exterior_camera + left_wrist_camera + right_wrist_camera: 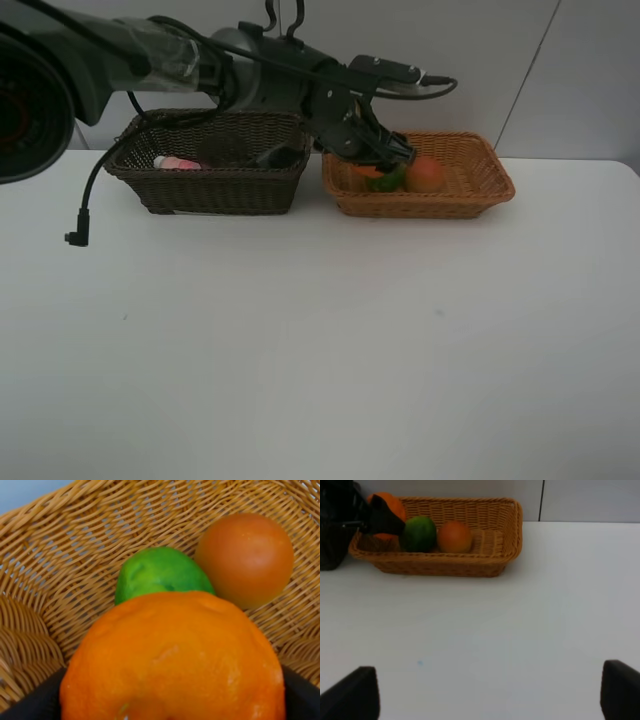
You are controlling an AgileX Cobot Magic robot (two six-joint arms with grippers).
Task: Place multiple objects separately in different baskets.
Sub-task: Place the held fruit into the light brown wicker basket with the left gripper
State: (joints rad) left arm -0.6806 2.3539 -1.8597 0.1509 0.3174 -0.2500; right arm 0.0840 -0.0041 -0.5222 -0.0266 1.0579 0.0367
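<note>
The light tan basket [440,205] [445,567] holds a green lime-like fruit [388,180] [157,572] [419,533] and an orange-red round fruit [425,173] [245,557] [454,536]. My left gripper [385,160] reaches across into this basket's left end. It stands open, with the orange tangerine [175,655] [390,502] between its dark fingers [382,519]. The dark brown basket [215,190] contains the pink bottle [178,162] and the black bottle [278,156]. My right gripper [485,692] hovers open over bare table, holding nothing.
Both baskets stand side by side at the table's back, near the wall. A black cable [85,215] hangs from the left arm down to the table at the left. White tabletop [320,350] stretches in front of the baskets.
</note>
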